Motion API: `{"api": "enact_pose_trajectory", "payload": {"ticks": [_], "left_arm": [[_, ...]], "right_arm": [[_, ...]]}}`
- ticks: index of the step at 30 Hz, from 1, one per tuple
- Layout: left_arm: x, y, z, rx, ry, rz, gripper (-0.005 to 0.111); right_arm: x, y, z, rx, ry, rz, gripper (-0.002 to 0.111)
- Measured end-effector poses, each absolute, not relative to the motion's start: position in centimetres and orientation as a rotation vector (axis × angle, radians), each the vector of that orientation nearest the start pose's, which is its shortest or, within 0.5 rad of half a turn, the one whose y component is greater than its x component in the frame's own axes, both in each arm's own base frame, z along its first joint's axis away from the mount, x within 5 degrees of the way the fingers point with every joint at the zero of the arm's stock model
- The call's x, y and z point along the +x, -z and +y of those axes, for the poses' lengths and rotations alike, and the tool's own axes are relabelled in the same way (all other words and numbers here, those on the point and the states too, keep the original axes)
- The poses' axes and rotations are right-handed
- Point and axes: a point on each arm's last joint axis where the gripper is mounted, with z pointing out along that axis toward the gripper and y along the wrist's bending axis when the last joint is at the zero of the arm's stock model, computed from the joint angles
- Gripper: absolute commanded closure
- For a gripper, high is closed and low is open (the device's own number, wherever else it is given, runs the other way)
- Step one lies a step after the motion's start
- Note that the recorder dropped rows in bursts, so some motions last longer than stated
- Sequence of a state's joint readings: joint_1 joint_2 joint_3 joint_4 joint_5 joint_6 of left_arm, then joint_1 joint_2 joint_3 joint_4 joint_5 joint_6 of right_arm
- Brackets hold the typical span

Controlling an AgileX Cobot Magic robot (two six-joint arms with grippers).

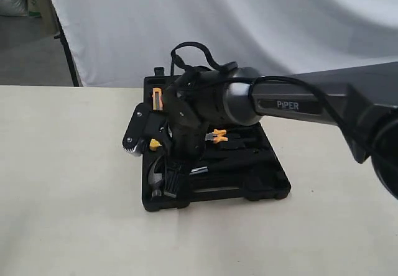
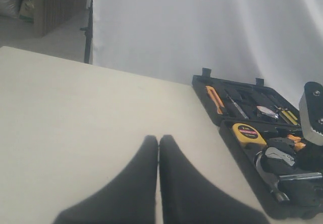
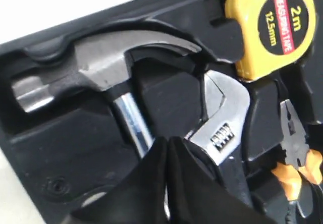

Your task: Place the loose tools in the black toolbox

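Hammer [image 3: 101, 65] and adjustable wrench [image 3: 224, 110] lie side by side in recesses of the open black toolbox [image 3: 50, 148] on the bench [image 2: 75, 123], right tool [image 3: 166, 141] close over them, fingers together and empty, left tool [image 2: 158, 139] likewise closed above bare bench.

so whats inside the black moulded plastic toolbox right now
Steel claw hammer, silver adjustable wrench, yellow tape measure, orange-handled pliers. The shut right gripper covers the hammer's handle.
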State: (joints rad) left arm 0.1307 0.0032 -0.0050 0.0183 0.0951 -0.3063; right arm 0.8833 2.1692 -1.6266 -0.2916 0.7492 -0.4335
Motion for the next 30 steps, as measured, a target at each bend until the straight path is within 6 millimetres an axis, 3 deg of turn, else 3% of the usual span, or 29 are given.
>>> {"api": "enact_pose_trajectory", "payload": {"ticks": [9, 14, 17, 30], "left_arm": [[5.6, -20.6, 0.8, -0.329, 0.122, 1.543, 0.106], [5.6, -20.6, 0.8, -0.329, 0.122, 1.543, 0.106], [5.6, -20.6, 0.8, -0.329, 0.122, 1.543, 0.106], [5.6, -20.6, 0.8, -0.329, 0.122, 1.543, 0.106]], "right_arm": [[33.2, -15.3, 31.6, -1.699, 0.181, 2.190, 0.109], [33.5, -13.3, 31.4, -1.708, 0.175, 2.242, 0.109], [33.6, -13.1, 31.5, -1.714, 0.181, 2.253, 0.109], [33.2, -14.8, 31.5, -1.654, 0.115, 2.276, 0.109]]}}
